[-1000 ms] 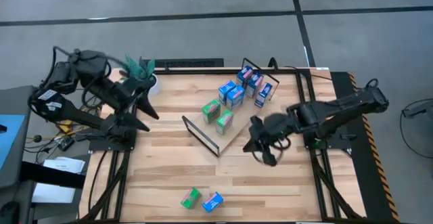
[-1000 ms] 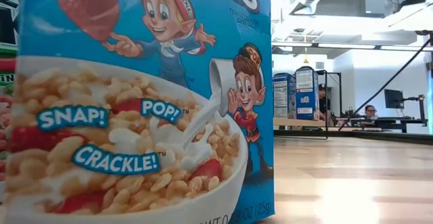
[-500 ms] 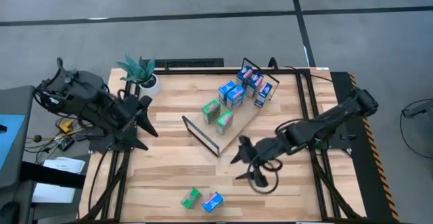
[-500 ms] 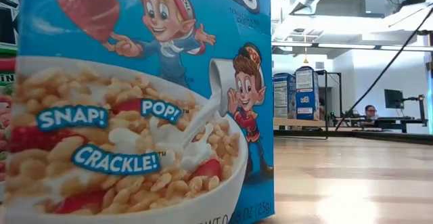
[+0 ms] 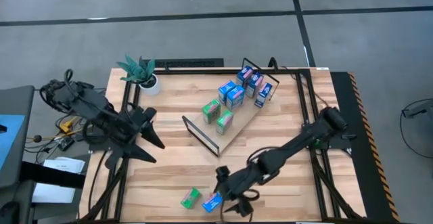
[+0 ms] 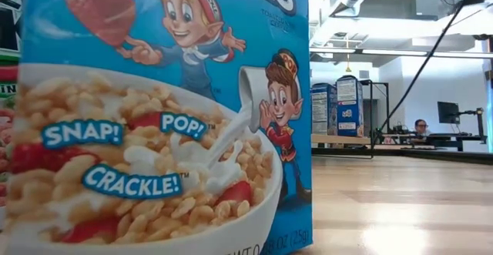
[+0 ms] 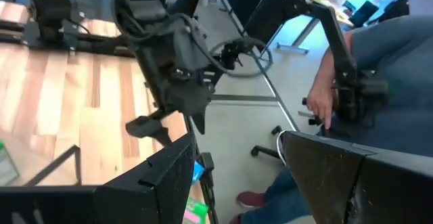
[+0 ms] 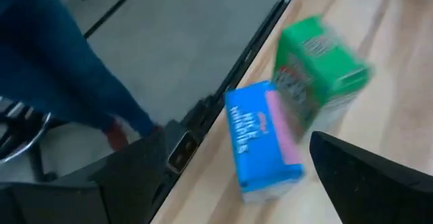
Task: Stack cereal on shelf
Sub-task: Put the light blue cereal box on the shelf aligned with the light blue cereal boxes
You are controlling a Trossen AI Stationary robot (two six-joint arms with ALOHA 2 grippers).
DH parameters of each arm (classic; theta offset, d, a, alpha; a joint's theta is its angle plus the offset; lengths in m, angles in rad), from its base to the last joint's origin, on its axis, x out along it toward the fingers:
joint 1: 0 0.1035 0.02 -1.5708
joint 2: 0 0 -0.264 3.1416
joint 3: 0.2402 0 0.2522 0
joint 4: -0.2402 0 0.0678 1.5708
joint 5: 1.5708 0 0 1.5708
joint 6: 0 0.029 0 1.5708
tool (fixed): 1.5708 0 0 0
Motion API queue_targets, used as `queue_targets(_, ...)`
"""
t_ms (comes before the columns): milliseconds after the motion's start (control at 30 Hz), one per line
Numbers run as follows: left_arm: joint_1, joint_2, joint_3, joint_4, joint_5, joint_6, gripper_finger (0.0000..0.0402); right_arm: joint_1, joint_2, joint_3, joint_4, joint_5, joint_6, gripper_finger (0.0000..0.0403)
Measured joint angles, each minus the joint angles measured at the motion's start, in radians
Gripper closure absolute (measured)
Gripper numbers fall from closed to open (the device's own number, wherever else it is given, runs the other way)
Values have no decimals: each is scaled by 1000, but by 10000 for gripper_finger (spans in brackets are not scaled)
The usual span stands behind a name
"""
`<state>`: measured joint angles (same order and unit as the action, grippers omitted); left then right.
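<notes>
Hovering right gripper (image 5: 226,191), jaws spread wide, empty, beside glossy cardboard blue box (image 5: 212,202) lying flat at table's 6 o'clock, long axis abt 2–8; left gripper (image 5: 150,130) parted.

Right gripper (image 5: 226,189) has swept from frame centre down to the blue box (image 5: 212,202) at bottom; left arm has shifted slightly lower.

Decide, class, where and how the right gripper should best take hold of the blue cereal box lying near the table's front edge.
Probably from above, across its two long narrow sides. The blue cereal box lies flat beside the green box, its free long side facing away. The right gripper, fingers open, still hovers above it.
</notes>
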<state>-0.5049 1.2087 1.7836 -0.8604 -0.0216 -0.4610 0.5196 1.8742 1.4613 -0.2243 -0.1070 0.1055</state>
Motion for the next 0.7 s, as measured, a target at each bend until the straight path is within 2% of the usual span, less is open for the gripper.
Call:
queue_targets(167,-42,22,0,5,-41,-11,187,6,81,115,-119,-3,-8,12)
queue_targets(233,-62,29,0,4,-58,-10,187,0,88,136,-109,-3,-24,13)
queue_targets(700,-143,42,0,6,-216,-22,187,-6,171,133,-141,27,-16,15)
